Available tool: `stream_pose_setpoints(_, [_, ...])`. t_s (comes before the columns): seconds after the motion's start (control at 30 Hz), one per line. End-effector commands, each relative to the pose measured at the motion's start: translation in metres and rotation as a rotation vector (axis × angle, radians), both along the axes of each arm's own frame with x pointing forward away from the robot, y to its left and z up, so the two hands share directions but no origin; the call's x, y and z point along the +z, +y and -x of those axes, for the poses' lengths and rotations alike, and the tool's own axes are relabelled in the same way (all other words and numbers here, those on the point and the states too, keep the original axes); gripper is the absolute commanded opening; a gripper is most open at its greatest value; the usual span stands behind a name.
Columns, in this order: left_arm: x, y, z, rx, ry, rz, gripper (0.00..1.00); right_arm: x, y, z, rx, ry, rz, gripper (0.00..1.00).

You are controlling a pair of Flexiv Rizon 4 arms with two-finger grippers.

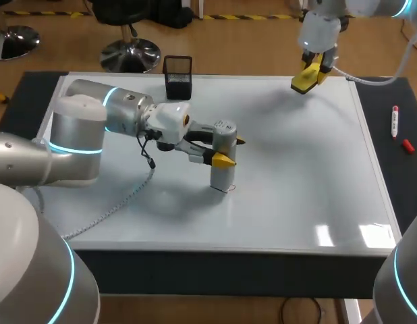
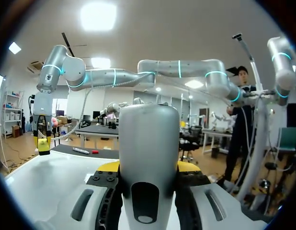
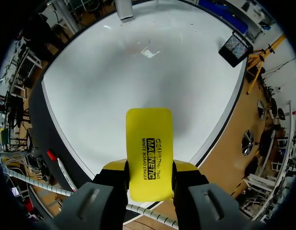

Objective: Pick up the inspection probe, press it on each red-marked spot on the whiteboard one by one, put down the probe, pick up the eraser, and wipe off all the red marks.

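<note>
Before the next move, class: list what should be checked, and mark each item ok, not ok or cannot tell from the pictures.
1. Grip of the left gripper on the probe: shut, ok.
2. Stance of the probe, upright on the whiteboard: ok.
3. Grip of the right gripper on the eraser: shut, ok.
4. Eraser held off the whiteboard: ok.
5. No red marks visible on the whiteboard: ok.

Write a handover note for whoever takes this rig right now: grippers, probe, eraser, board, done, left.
Left gripper: shut on the probe, standing upright on the whiteboard near its middle.
Right gripper: shut on the eraser, held above the board's far right corner.
Done: no red marks show on the board.
Left: probably only setting down the probe and eraser.
</note>
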State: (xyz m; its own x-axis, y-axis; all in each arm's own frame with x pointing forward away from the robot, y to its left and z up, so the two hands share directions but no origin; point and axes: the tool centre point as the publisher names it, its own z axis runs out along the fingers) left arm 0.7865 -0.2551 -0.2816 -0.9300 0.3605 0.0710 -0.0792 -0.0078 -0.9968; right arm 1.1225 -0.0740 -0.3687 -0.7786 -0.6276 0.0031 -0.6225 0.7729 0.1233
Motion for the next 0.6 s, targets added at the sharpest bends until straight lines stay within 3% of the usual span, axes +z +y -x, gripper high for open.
stream_pose_setpoints(0.03, [-0.004,-0.008,-0.003,-0.01,0.008,0.004,0.0,0.001,0.0,0.0,0.002,0.0,0.003,0.0])
stream_pose_setpoints(0.6, [-0.018,-0.018,-0.013,-0.004,0.036,0.012,0.0,0.001,0.0,0.0,0.002,0.0,0.003,0.0])
